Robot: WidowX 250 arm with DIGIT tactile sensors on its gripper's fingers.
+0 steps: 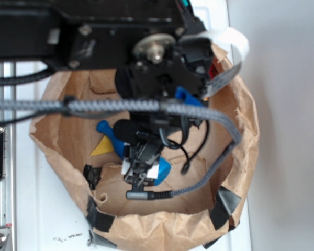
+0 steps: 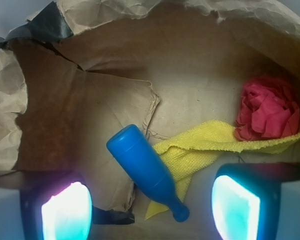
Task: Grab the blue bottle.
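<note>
The arm [image 1: 94,36] reaches over the crumpled paper bag [image 1: 240,157] on the white table [image 1: 36,214], wrist pointing straight down into it. The pincer [image 2: 150,205] hangs well above the bag floor, fingers [image 2: 67,212] apart with nothing between them. The yellow cloth [image 2: 200,147] lies across the bag floor, a red cloth [image 2: 267,110] at its far end. The blue bottle [image 2: 145,167] lies on its side partly on the yellow cloth, neck toward the pincer.
</note>
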